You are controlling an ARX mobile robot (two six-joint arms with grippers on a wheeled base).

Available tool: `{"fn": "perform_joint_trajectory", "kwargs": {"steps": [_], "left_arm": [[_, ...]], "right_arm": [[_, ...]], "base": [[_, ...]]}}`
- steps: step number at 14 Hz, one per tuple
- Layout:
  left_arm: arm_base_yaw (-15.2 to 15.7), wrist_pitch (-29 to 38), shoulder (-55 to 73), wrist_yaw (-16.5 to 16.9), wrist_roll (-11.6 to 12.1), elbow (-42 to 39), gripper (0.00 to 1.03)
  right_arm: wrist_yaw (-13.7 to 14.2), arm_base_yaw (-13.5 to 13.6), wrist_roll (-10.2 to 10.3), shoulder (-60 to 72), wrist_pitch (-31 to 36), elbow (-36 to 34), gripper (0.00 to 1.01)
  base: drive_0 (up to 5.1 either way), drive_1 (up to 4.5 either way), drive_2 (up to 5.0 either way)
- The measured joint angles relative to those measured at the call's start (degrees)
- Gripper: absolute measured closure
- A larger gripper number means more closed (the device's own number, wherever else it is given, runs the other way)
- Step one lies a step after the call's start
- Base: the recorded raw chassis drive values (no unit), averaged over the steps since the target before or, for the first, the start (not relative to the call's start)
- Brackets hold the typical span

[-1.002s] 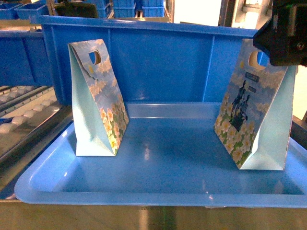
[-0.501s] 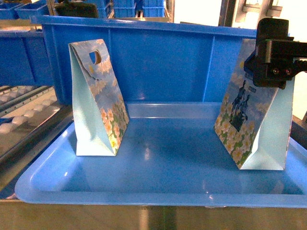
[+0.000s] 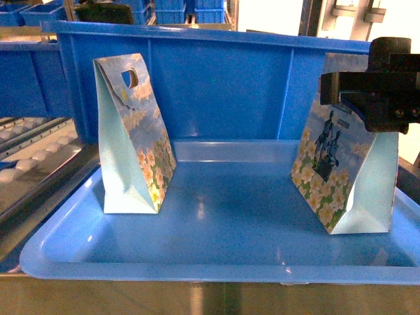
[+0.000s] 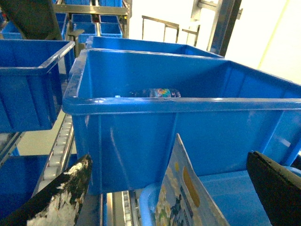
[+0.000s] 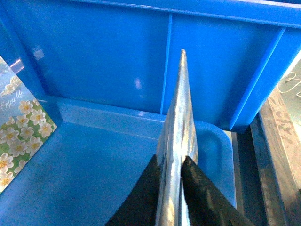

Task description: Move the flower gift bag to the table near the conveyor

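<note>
**Op:** Nearest me: glossy blue plastic tray [image 3: 216, 262] on a steel edge. Two paper gift bags standing upright in it, well apart.

**Eng:** Which one is the target?

**Op:** The right one, pale blue triangular paper flower gift bag with white blossoms and a dark castle print [image 3: 338, 177]. It sits on the tray floor, right side, its back near the bin behind.

**Eng:** Right gripper?

**Op:** Black right gripper [image 5: 171, 188] is clamped on that bag's top edge. In the right wrist view both fingers [image 5: 200, 193] press the thin folded paper between them.

**Eng:** Other bag?

**Op:** Second floral paper gift bag with a punched handle hole [image 3: 131, 138] stands on the left of the tray, untouched.

**Eng:** Left gripper?

**Op:** Left gripper [image 4: 169, 188] has its fingers spread wide, nothing between them but air; a bag's printed corner shows below.

**Eng:** Behind?

**Op:** Deep blue plastic bin [image 3: 216, 79] right behind the tray. Steel-framed conveyor rack with white rollers [image 3: 33, 157] at far left. More blue bins further back.
</note>
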Motion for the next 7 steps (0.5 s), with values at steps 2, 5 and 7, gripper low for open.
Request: {"fn": "perform_joint_trajectory", "kwargs": {"steps": [2, 5, 7], "left_arm": [[-0.02, 0.0, 0.0, 0.2, 0.0, 0.0, 0.05], [0.0, 0.02, 0.0, 0.15, 0.0, 0.0, 0.05], [-0.02, 0.04, 0.0, 0.2, 0.0, 0.0, 0.05]], "right_arm": [[-0.22, -0.39, -0.9, -0.15, 1.27, -1.01, 0.99], [1.29, 0.44, -4.55, -2.21, 6.67, -5.09, 0.99], [1.66, -0.15, -5.77, -5.73, 9.49, -9.03, 0.99]], "base": [[0.0, 0.0, 0.0], [0.0, 0.0, 0.0], [0.0, 0.0, 0.0]]}}
